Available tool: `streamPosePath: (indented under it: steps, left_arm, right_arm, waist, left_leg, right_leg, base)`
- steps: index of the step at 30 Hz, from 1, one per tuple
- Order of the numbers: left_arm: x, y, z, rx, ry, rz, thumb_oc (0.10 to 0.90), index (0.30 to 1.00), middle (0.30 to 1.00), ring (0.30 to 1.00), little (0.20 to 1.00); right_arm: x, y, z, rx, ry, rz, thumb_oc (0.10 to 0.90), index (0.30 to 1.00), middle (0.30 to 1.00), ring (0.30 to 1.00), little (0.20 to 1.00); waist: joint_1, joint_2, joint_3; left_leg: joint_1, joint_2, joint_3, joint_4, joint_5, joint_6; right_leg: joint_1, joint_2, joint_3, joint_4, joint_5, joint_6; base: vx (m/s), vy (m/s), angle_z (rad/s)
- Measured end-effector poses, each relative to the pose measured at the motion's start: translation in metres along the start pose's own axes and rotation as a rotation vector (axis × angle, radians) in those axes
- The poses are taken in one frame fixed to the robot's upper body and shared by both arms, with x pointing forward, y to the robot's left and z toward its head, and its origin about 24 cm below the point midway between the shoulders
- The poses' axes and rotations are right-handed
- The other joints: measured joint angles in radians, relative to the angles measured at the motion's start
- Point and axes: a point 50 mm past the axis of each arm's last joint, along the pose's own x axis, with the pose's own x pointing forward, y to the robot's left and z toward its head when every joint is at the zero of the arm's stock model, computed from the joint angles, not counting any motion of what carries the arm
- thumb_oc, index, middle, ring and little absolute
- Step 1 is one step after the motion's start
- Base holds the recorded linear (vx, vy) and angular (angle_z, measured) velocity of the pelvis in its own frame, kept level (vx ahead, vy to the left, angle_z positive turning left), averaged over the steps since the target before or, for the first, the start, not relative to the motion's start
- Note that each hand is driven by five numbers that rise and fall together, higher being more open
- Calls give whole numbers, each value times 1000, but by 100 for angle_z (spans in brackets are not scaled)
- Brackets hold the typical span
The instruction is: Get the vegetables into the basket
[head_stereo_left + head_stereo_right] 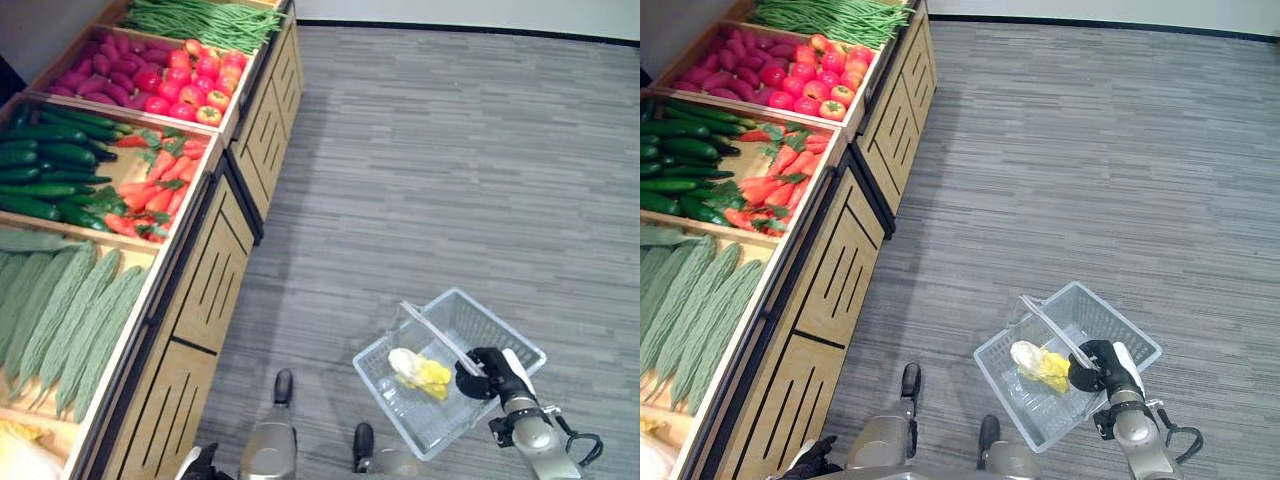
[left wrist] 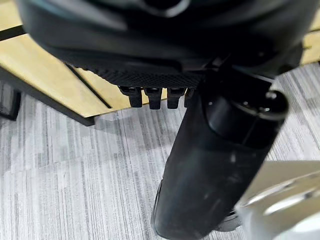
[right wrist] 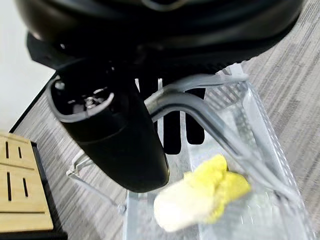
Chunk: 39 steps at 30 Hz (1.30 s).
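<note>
No readable writing anywhere. Right hand (image 1: 487, 372) is wrapped round the basket (image 1: 510, 345) handle, cabbage (image 3: 200, 197) inside. Left hand (image 2: 155, 95) hangs open, holding nothing, by the stand (image 1: 215, 270).

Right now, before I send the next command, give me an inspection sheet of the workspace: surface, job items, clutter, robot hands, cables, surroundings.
Surface: grey plank floor; nothing lying loose on it.
Job's things: clear basket carried above the floor, holding one yellow-white leafy vegetable.
Produce stand: green beans, tomatoes, purple-red vegetables, cucumbers, carrots, pale green gourds.
Clutter: nothing seen.
Robot hands: right robot hand curled round the basket handle; left robot hand hanging beside the stand, fingers open, holding nothing.
Cables: nothing seen on the floor.
Surroundings: pale wall with dark skirting at the far edge.
</note>
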Motion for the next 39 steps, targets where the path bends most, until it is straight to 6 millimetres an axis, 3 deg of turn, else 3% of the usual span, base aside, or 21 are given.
streamPosePath:
  steps: [1,4,6,8,10,11,12,13,14,15,16,18,19,20,21,22,23,27,30,32,39]
  left_arm:
    - [2,4,4,2,-5,13,900,1000,1000,1000,1000]
    - [5,21,20,48,-84,63,900,1000,1000,1000,1000]
    - [7,35,27,59,-101,99,900,1000,1000,1000,1000]
    - [9,47,35,73,-116,125,900,1000,1000,1000,1000]
    - [9,49,37,73,-121,131,900,1000,1000,1000,1000]
    - [9,52,37,76,-118,135,900,1000,1000,1000,1000]
    - [8,45,27,98,-88,109,900,1000,1000,1000,1000]
    - [8,46,25,103,-71,109,900,1000,1000,1000,1000]
    - [12,38,40,94,-63,88,900,1000,1000,1000,1000]
    - [11,33,37,62,-50,79,900,1000,1000,1000,1000]
    - [10,29,31,46,-49,72,900,1000,1000,1000,1000]
    - [6,25,21,24,-59,71,900,1000,1000,1000,1000]
    - [4,18,12,16,-44,57,900,1000,1000,1000,1000]
    - [2,13,6,29,-37,47,900,1000,1000,1000,1000]
    - [0,18,-3,36,-13,55,900,1000,1000,1000,1000]
    - [0,10,-4,28,2,32,900,1000,1000,1000,1000]
    - [0,7,-6,27,17,20,900,1000,1000,1000,1000]
    - [0,5,-1,26,0,16,900,1000,1000,1000,1000]
    - [2,8,8,43,-29,28,900,1000,1000,1000,1000]
    - [4,14,13,65,-43,39,900,1000,1000,1000,1000]
    - [5,8,23,54,-67,28,900,1000,1000,1000,1000]
  right_arm:
    - [-11,14,-13,35,48,13,400,300,300,300,300]
    - [-22,24,-25,34,83,44,400,300,300,300,300]
    - [-17,34,-14,53,52,66,400,300,300,300,300]
    - [-8,38,3,43,-3,88,400,300,300,300,300]
    - [4,37,22,41,-58,84,400,300,300,300,300]
    - [10,40,34,37,-88,100,400,300,300,300,300]
    - [10,39,36,32,-106,103,400,300,300,300,300]
    - [9,42,36,34,-104,114,400,300,300,300,300]
    - [10,35,62,33,-216,97,400,300,300,300,300]
    - [7,46,68,40,-246,133,400,300,300,300,300]
    - [0,57,49,45,-173,161,400,300,300,300,300]
    - [-5,60,35,38,-122,178,400,300,300,300,300]
    - [-7,60,29,31,-104,183,400,300,300,300,300]
    - [-9,58,24,24,-90,180,400,300,300,300,300]
    - [-11,55,18,24,-72,175,400,300,300,300,300]
    - [-5,46,17,-2,-62,158,400,300,300,300,300]
    - [1,36,22,-15,-71,132,400,300,300,300,300]
    - [9,12,30,-54,-105,75,400,300,300,300,300]
    - [10,2,29,-90,-107,54,400,300,300,300,300]
    - [8,1,25,-84,-93,48,400,300,300,300,300]
    - [7,0,21,-83,-82,44,400,300,300,300,300]
  waist:
    - [-12,-36,-6]
    - [-27,-68,-69]
    - [-21,-79,-82]
    - [-5,-88,-88]
    - [6,-95,-88]
    - [13,-102,-82]
    - [14,-92,-83]
    - [28,-105,-66]
    - [-8,-41,10]
    - [-62,-26,25]
    - [-63,-40,19]
    - [-59,-56,-3]
    - [-49,-35,-31]
    - [-53,-26,-57]
    - [-53,-53,-74]
    - [-28,-20,-71]
    - [-11,-34,-68]
    - [-9,-36,-68]
    - [-22,-30,-68]
    - [-45,-37,-64]
    - [-52,10,-44]
  left_leg:
    - [77,-50,41,-23,-17,35]
    - [124,-141,70,-15,-71,111]
    - [125,-153,76,-14,-85,130]
    - [126,-158,78,-14,-90,137]
    - [137,-158,83,-9,-90,137]
    - [122,-145,86,51,-107,143]
    - [143,-127,110,55,-166,147]
    - [144,-148,105,54,-189,183]
    - [133,-112,87,105,-226,194]
    - [152,-122,72,114,-256,154]
    - [215,-146,50,113,-292,116]
    - [247,-146,41,152,-334,126]
    - [275,-120,34,127,-339,120]
    - [304,-102,11,103,-326,99]
    - [324,-119,-5,106,-317,74]
    - [316,-78,0,142,-321,41]
    - [256,-65,-11,254,-324,20]
    - [229,-26,-31,158,-324,16]
    - [183,-3,-42,153,-226,23]
    - [177,1,-57,160,-214,11]
    - [177,-2,-59,159,-213,9]
  right_leg:
    - [44,-56,6,38,-37,37]
    - [-21,-146,-29,236,-79,90]
    - [-74,-165,-20,307,-89,132]
    - [-72,-165,-10,261,-53,173]
    - [-53,-160,-11,247,-22,182]
    - [-90,-151,-5,343,-12,180]
    - [-220,-137,12,668,2,184]
    - [-316,-149,33,811,-30,171]
    - [-491,-108,-63,726,-153,95]
    - [-599,-90,-59,381,-79,87]
    - [-597,-106,-22,157,-24,105]
    - [-625,-116,-33,198,18,67]
    - [-635,-96,-61,323,37,34]
    - [-597,-77,-97,374,53,37]
    - [-506,-77,-104,329,142,4]
    - [-483,-39,-107,299,179,-24]
    - [-432,-35,-104,223,182,-43]
    - [-332,8,-110,127,165,-59]
    - [-291,52,-121,88,137,-54]
    - [-280,55,-132,69,119,-57]
    - [-264,53,-133,42,132,-38]
  base:
    - [315,372,-53]
    - [205,315,-15]
    - [82,191,-13]
    - [84,167,-14]
    - [77,202,-10]
    - [67,185,7]
    - [222,74,-2]
    - [309,-30,-3]
    - [467,-238,9]
    - [400,-320,63]
    - [380,-358,91]
    - [164,-208,79]
    - [87,-153,65]
    - [123,-225,82]
    - [106,-202,53]
    - [134,-272,34]
    - [99,-201,-5]
    - [66,-138,6]
    - [50,-113,-6]
    - [70,-101,4]
    - [33,-35,2]
